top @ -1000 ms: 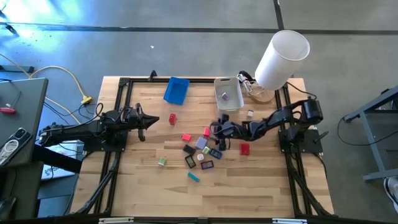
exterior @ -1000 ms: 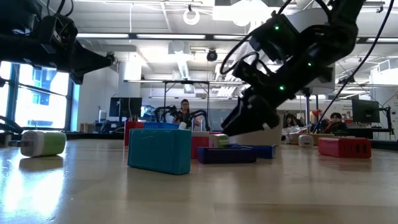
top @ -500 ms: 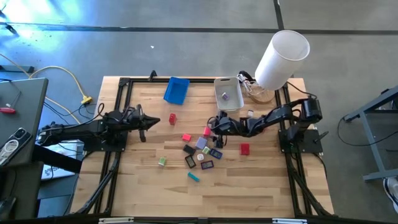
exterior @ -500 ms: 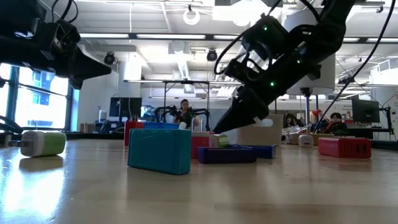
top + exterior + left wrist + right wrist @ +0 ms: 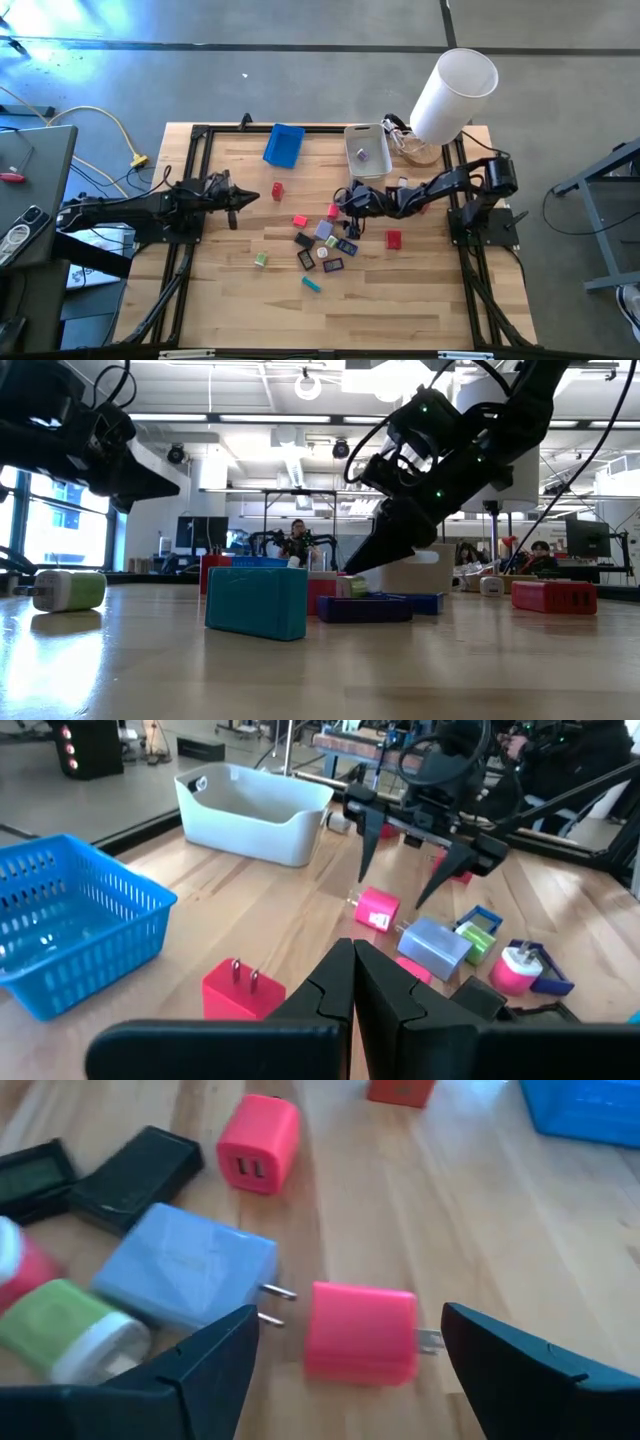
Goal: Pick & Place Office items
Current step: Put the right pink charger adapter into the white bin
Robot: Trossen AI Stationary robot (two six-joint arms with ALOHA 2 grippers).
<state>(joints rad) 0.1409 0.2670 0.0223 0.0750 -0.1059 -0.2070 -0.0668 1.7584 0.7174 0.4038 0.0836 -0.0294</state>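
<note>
Judging by the spread, most remains: the right tool [image 5: 345, 1355] hangs wide over a pink charger [image 5: 361, 1331] mid-desk [image 5: 420, 300], the white bin [image 5: 367, 150] holding one piece (left tool [image 5: 352, 982] closed, idle).

Pink plug [image 5: 360, 1330], pale blue charger [image 5: 188, 1275] and green-and-white adapter [image 5: 68, 1328] lie on a light wooden surface [image 5: 420, 1200]; blue basket [image 5: 60, 920] nearby.

The right gripper [image 5: 345, 203] reaches low over mid-table, jaws spread wide, while the left gripper [image 5: 252, 194] waits closed.
</note>
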